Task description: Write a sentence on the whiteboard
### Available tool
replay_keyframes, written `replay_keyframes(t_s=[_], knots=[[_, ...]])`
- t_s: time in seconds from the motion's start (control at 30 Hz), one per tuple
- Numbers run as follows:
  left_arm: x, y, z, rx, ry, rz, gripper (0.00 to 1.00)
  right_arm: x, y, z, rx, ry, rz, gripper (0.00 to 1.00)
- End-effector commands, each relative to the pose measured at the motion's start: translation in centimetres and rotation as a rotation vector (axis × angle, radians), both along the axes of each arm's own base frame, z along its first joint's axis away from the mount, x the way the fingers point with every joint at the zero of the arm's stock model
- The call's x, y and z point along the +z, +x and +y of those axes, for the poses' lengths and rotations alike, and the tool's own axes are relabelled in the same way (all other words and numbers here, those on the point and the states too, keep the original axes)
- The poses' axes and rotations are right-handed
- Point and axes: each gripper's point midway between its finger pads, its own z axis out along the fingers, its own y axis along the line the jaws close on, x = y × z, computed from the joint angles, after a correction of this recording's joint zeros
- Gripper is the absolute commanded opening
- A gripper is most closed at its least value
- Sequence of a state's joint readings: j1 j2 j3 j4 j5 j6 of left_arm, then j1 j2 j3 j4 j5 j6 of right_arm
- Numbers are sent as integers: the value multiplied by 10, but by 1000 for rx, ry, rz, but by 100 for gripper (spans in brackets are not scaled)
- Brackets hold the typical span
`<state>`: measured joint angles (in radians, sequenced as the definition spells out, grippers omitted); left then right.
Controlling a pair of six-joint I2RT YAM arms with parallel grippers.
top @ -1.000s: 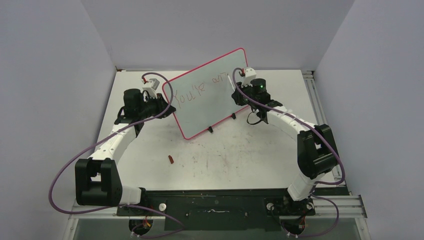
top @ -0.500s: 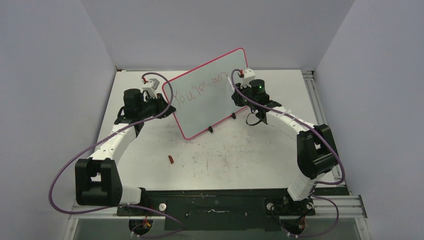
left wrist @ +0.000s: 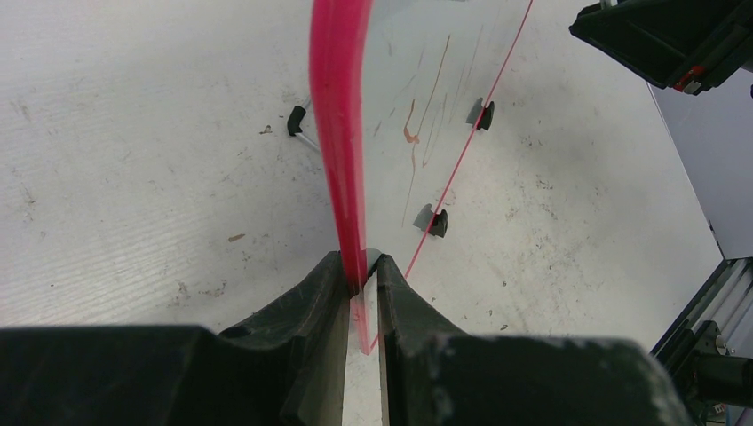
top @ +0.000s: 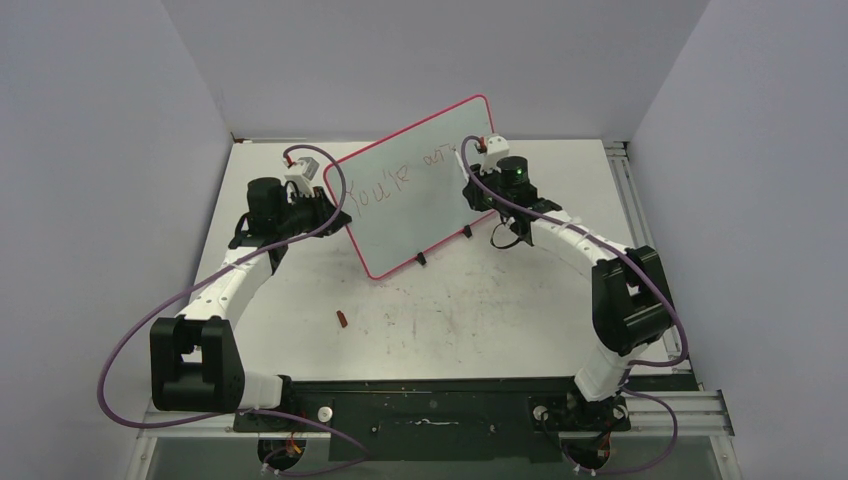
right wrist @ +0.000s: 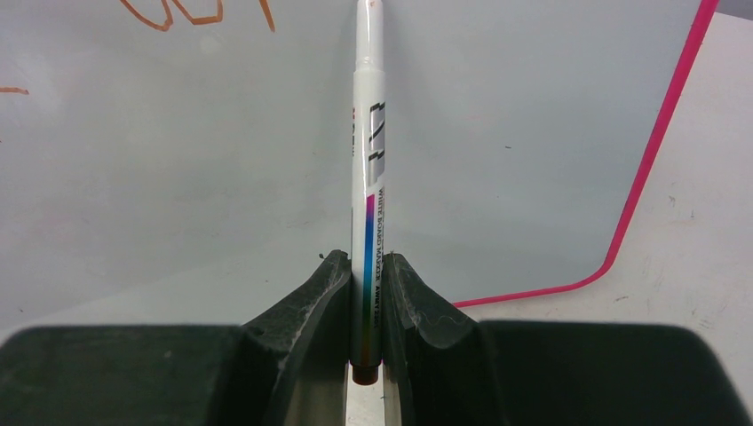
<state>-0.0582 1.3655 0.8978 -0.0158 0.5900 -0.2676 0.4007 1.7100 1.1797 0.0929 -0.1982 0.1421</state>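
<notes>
The whiteboard (top: 420, 190) stands tilted on two black clip feet, pale surface, pink-red rim. Reddish-brown writing (top: 400, 178) runs along its upper part, beginning "You're"; its strokes also show in the right wrist view (right wrist: 191, 13). My left gripper (top: 325, 205) is shut on the board's left rim (left wrist: 342, 133). My right gripper (top: 478, 178) is shut on a white marker (right wrist: 368, 177), whose tip touches the board near the end of the writing; the marker also shows in the top view (top: 462, 162).
A small reddish cap (top: 341, 319) lies on the table in front of the board. The clip feet (left wrist: 432, 219) rest on the scuffed white table. Grey walls close in the back and both sides.
The right gripper and marker have hardly moved. The left arm and board have held still.
</notes>
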Motion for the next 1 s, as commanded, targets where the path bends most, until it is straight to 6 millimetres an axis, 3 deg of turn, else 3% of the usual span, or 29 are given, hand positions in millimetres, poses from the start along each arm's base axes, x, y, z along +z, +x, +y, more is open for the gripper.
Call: replay_keyframes(t_s=[0.0,0.53,0.97], knots=[[17,5,3,11,18,-42,0,18,15,4,-10,11,-47,5],[18,4,2,10,17,-44,0,25,20,7,-2,12,-58,5],[18,4,2,10,17,-45,0,3,9,1,-11,-1,-13,5]])
